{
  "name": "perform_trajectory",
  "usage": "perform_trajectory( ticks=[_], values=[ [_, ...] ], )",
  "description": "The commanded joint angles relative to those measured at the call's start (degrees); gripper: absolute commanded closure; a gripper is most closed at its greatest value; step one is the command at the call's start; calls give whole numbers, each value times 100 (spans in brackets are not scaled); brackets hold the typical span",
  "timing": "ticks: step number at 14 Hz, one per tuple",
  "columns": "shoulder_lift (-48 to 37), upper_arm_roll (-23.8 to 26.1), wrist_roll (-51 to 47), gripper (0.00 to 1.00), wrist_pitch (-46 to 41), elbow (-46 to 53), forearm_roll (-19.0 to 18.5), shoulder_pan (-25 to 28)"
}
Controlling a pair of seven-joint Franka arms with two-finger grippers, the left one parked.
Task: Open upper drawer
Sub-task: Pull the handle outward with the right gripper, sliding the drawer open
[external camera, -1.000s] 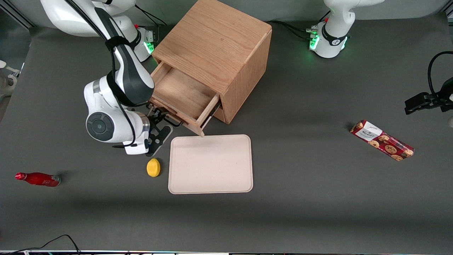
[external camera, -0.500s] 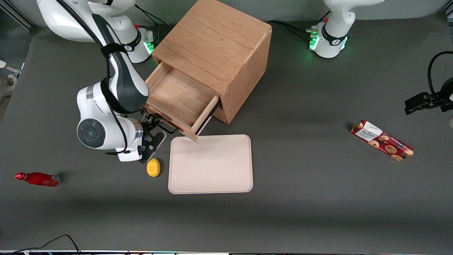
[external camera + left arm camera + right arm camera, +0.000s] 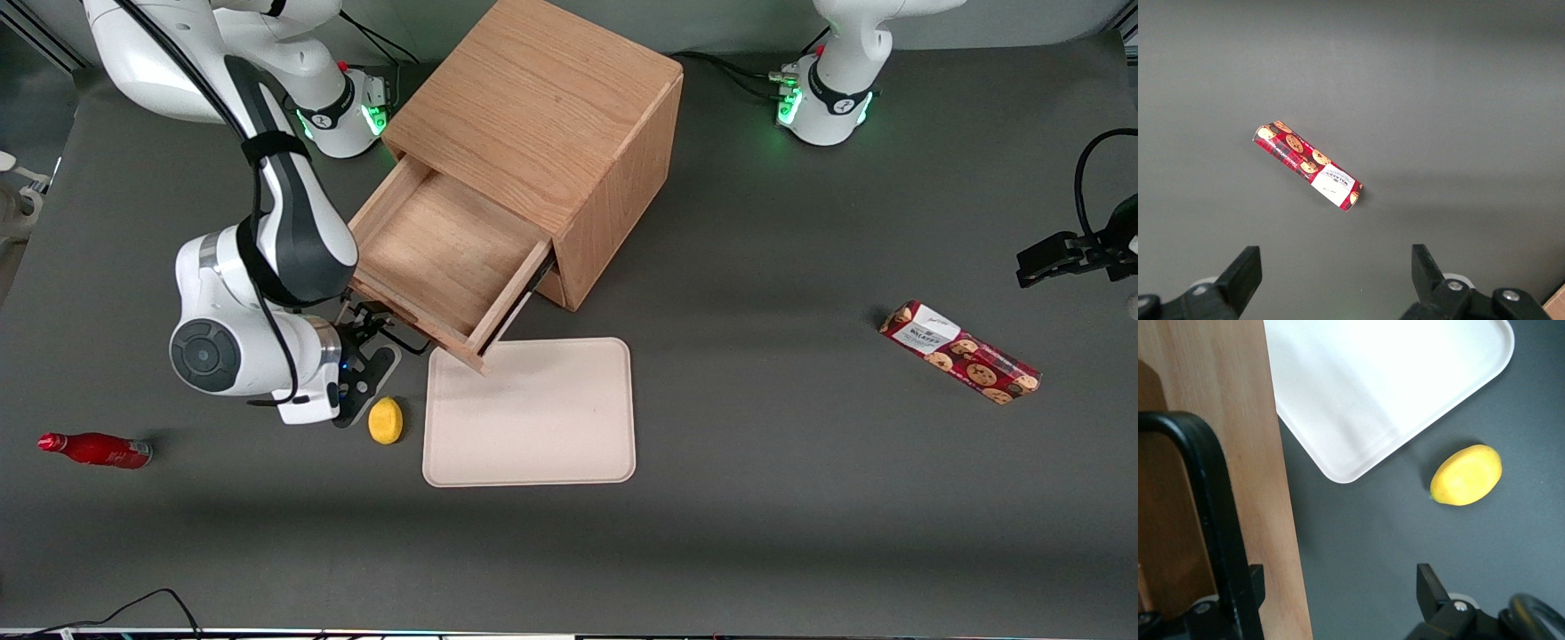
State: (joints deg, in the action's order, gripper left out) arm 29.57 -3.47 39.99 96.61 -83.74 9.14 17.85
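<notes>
The oak cabinet (image 3: 542, 98) stands at the back of the table. Its upper drawer (image 3: 444, 244) is pulled well out, and its wooden tray shows nothing inside. My right gripper (image 3: 369, 322) is at the drawer's front, well above the table, at the dark bar handle (image 3: 409, 340). In the right wrist view the gripper (image 3: 1341, 593) is open. One of its fingers (image 3: 1255, 585) sits against the wooden drawer front (image 3: 1238, 453) next to the black handle (image 3: 1205, 520), and the other finger hangs over bare table. The pulled-out upper drawer hides the drawer below.
A yellow lemon (image 3: 385, 420) (image 3: 1466, 475) lies just nearer the camera than the gripper, beside a pale tray (image 3: 533, 444) (image 3: 1391, 380). A red bottle (image 3: 96, 450) lies toward the working arm's end. A red cookie box (image 3: 960, 352) (image 3: 1308, 165) lies toward the parked arm's end.
The upper drawer has slid farther out of the cabinet. My gripper and wrist moved with its front, toward the camera and the working arm's end. The lemon and tray stayed put.
</notes>
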Motion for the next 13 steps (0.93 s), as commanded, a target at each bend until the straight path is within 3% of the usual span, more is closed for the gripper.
perform_trajectory(
  ticks=[1,13],
  values=[
    [145,-65,176,0,-45,227,-71,-27],
    [356,-189,439,0,-45,525,-80,-36]
  ],
)
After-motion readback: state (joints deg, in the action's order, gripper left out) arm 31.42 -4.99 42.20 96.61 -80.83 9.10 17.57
